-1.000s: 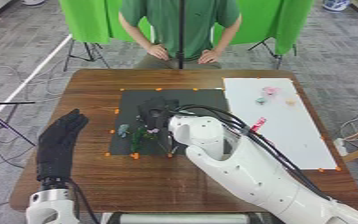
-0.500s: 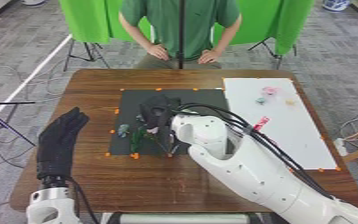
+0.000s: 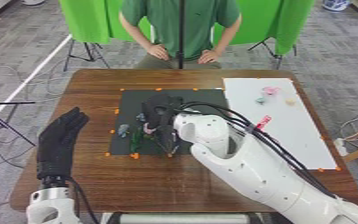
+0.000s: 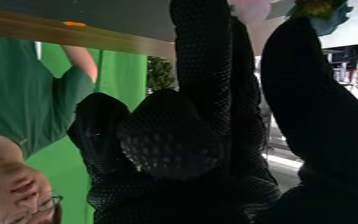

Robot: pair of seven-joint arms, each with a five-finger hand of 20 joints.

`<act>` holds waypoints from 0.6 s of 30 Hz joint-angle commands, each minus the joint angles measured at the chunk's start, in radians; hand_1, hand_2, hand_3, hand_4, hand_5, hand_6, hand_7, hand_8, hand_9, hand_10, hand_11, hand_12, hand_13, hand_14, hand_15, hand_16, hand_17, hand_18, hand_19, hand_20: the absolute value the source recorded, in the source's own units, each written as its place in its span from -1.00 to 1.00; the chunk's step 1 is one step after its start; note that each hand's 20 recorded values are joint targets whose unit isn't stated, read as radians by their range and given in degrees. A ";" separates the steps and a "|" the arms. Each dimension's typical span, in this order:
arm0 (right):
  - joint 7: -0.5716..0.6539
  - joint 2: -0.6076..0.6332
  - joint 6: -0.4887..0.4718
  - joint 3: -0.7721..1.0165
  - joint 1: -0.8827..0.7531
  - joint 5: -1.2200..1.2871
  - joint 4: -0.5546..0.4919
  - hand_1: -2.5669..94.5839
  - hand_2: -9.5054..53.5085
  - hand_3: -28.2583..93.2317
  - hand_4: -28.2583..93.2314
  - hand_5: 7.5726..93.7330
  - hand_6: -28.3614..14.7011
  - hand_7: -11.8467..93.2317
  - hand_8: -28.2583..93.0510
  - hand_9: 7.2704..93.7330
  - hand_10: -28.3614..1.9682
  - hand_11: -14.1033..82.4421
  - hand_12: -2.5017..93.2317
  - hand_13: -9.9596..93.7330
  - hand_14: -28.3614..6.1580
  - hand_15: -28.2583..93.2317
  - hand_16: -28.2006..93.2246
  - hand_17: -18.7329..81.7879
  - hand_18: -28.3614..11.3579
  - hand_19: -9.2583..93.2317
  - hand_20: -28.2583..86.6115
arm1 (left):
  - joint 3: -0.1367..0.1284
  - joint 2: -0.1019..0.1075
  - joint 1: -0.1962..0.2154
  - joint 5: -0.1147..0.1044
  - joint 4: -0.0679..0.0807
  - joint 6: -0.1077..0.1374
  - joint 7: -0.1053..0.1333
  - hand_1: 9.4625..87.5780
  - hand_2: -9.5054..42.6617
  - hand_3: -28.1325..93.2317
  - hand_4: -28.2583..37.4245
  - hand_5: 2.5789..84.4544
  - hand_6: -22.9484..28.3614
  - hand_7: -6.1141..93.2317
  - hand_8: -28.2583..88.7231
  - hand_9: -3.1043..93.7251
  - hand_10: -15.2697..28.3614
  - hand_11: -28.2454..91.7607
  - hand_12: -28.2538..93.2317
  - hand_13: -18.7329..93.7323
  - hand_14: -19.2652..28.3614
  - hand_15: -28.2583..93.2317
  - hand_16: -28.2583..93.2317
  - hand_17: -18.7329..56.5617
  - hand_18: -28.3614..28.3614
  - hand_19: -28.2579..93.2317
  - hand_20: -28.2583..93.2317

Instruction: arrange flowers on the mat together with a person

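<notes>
Flowers (image 3: 123, 131) lie on the dark mat (image 3: 131, 100); over it is the right hand (image 3: 160, 106), thumb close to fingers. Left hand (image 3: 62, 137), beside, has straight fingers.

beyond my table (image 3: 113, 190), dotted with orange marks (image 3: 159, 89), i see green cloth (image 3: 87, 20) hanging, with a black tripod (image 3: 88, 52) on the left and another tripod (image 3: 278, 54) on the right. a white stripe (image 3: 24, 84) crosses the grey floor (image 3: 24, 55) on my left, and a blue-and-white pot (image 3: 336, 4) stands far off at the right
</notes>
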 commanded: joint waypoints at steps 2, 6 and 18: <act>0.012 0.015 0.012 0.024 0.014 0.013 -0.031 -0.09 -1.00 0.64 -1.00 0.46 0.61 -0.44 -0.75 0.96 0.27 -0.35 -0.56 1.00 0.68 0.49 -0.10 0.40 -0.59 1.00 0.40 | 0.004 0.004 0.000 -0.002 0.008 -0.013 -0.008 -0.48 -0.72 0.53 -0.72 0.16 0.07 -0.48 -0.63 0.02 0.32 -0.21 -0.31 0.00 0.44 -0.29 -0.53 -0.24 0.31 -0.49 -0.25; 0.042 0.039 0.042 0.085 0.002 0.090 -0.108 -0.10 -1.00 0.63 -1.00 0.45 0.61 -0.44 -0.75 0.95 0.27 -0.34 -0.57 1.00 0.68 0.49 -0.09 0.40 -0.59 1.00 0.40 | 0.002 0.003 0.001 -0.004 0.007 -0.013 -0.005 -0.48 -0.72 0.54 -0.72 0.16 0.07 -0.48 -0.63 0.02 0.32 -0.21 -0.31 0.00 0.45 -0.29 -0.53 -0.24 0.31 -0.49 -0.25; 0.189 0.178 0.256 0.588 -0.446 0.490 -0.528 -0.11 -1.00 0.60 -0.98 0.50 0.56 -0.44 -0.68 0.96 0.28 -0.33 -0.57 1.00 0.68 0.48 -0.10 0.40 -0.58 1.00 0.39 | -0.026 -0.007 0.022 0.001 0.003 -0.017 -0.012 -0.48 -0.74 0.54 -0.72 0.15 0.07 -0.48 -0.63 0.02 0.31 -0.21 -0.31 0.00 0.44 -0.29 -0.53 -0.24 0.31 -0.49 -0.25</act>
